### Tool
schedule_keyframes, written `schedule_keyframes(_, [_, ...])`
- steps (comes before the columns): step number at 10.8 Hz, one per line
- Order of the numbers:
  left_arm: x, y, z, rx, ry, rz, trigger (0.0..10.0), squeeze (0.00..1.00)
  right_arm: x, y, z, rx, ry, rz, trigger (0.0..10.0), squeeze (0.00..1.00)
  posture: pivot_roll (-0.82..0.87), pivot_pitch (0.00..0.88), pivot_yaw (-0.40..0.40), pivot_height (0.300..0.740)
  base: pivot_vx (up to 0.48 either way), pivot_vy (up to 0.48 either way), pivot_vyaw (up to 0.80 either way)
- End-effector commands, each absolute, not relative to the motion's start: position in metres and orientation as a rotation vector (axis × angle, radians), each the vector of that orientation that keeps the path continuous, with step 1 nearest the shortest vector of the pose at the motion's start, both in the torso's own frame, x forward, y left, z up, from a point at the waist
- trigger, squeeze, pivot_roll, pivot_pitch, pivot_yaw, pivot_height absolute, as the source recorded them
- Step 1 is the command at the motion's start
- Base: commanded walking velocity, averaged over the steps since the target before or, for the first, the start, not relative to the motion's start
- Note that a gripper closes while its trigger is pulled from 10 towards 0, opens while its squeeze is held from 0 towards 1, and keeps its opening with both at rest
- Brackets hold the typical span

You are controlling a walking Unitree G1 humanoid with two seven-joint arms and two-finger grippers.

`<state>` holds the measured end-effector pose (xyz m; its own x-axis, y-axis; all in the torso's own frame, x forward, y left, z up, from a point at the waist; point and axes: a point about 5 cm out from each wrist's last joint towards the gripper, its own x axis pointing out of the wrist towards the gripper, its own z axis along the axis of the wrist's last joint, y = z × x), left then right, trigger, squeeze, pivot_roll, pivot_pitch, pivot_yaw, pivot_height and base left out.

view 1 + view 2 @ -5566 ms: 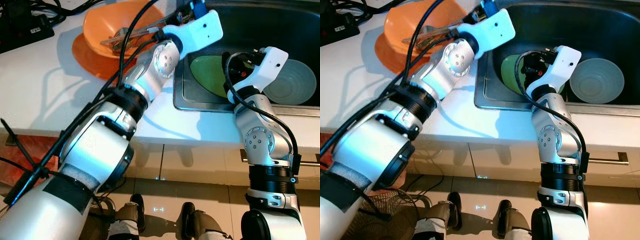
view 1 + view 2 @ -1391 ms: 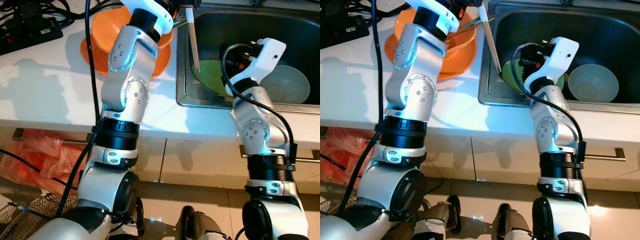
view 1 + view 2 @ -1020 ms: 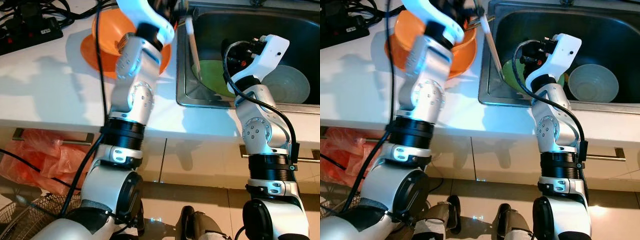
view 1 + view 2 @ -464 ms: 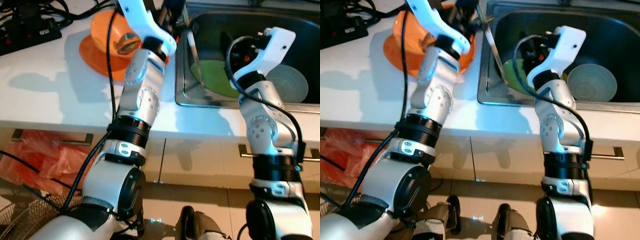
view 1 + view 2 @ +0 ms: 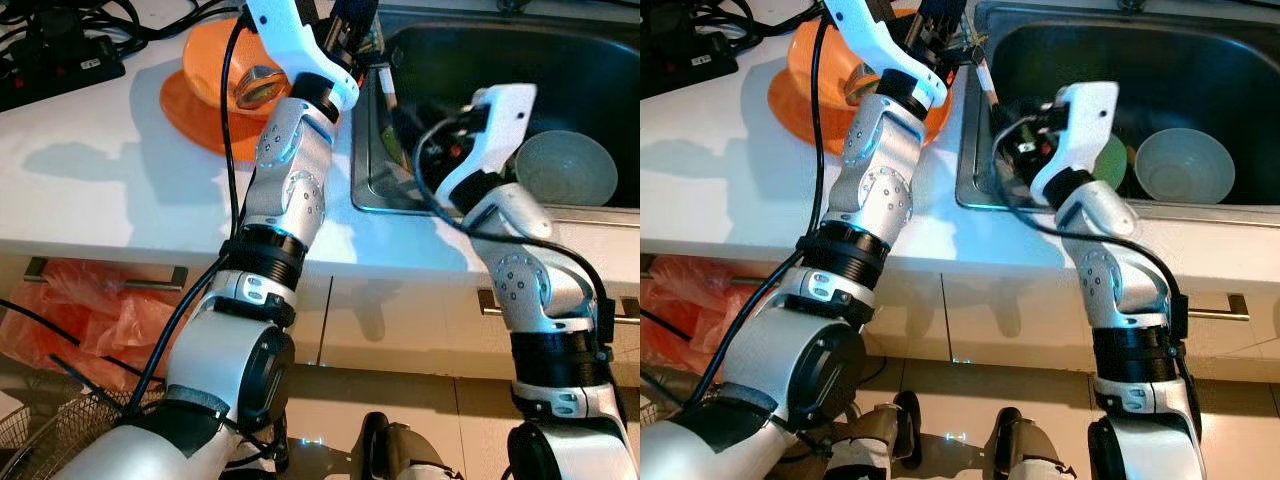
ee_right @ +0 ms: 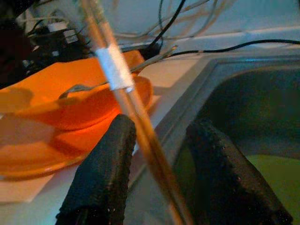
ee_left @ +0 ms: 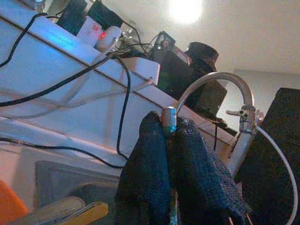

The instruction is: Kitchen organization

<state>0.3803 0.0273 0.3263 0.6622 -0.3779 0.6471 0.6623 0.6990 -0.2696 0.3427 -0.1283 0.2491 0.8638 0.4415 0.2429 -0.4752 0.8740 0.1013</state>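
My left gripper point(image 5: 352, 30) is shut on the upper end of a long thin stick point(image 5: 388, 95) with a white band, held slanting over the sink's left edge point(image 5: 360, 150). The left wrist view shows the fingers point(image 7: 145, 159) pressed around its metal tip point(image 7: 168, 119). My right gripper point(image 6: 159, 178) is open, and the stick point(image 6: 115, 70) passes between its two fingers point(image 6: 101, 173) without being clamped. An orange bowl point(image 5: 215, 70) with metal cutlery point(image 5: 262, 85) sits on an orange plate point(image 5: 190, 110) on the counter. A green plate point(image 5: 1110, 160) and a pale bowl point(image 5: 1185, 165) lie in the sink.
A black power strip point(image 5: 60, 65) with cables lies at the counter's back left. A curved faucet point(image 7: 220, 77) rises behind the sink. Below the white counter point(image 5: 100, 190) are cabinet fronts, an orange bag point(image 5: 80, 310) and a wire basket on the floor.
My right arm has swung left across the sink, bringing its open fingers around the stick. The left gripper has kept hold of the stick, shifting it slightly.
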Motion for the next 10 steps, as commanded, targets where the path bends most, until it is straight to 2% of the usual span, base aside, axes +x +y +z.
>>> schedule_keyframes(1, [0.375,0.014,0.338,-0.516,-0.627,-0.670,10.0,0.00,0.338,-0.128,0.252,0.148,-0.223,0.507,10.0,0.00,-0.03,0.211,0.002,0.740,0.000,0.000,0.00])
schedule_keyframes(4, [0.375,0.008,0.337,-0.504,-0.621,-0.689,10.0,0.00,0.335,-0.127,0.250,0.149,-0.205,0.531,10.0,0.00,-0.03,0.216,0.004,0.740,0.000,0.000,0.00])
schedule_keyframes(10, [0.371,-0.002,0.338,-0.501,-0.607,-0.763,10.0,0.00,0.343,-0.126,0.242,0.159,-0.186,0.443,10.0,0.00,-0.01,0.217,0.004,0.740,0.000,0.000,0.00])
